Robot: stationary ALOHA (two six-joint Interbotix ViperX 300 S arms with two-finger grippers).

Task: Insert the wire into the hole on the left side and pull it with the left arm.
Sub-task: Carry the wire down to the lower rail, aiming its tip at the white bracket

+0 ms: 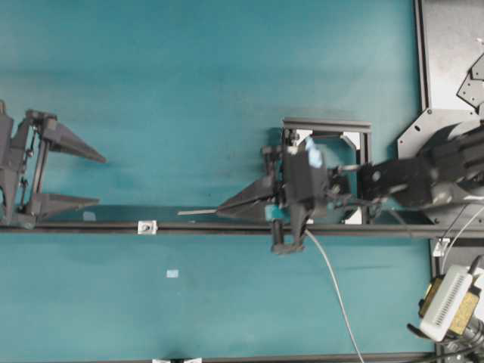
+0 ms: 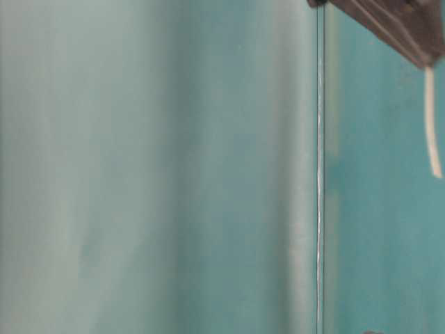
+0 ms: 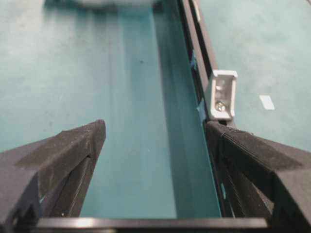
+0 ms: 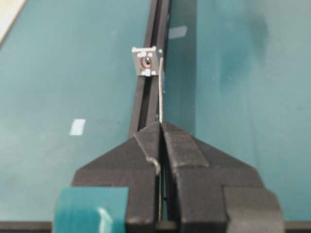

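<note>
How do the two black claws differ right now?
The left gripper stands open, its fingers wide apart and holding nothing; the right gripper is shut on the wire, whose end sticks out toward the white bracket. The right gripper carries light-blue tape patches; the left gripper shows none. The left sits at the table's edge, the right near the middle. Both have black pointed fingers.
</note>
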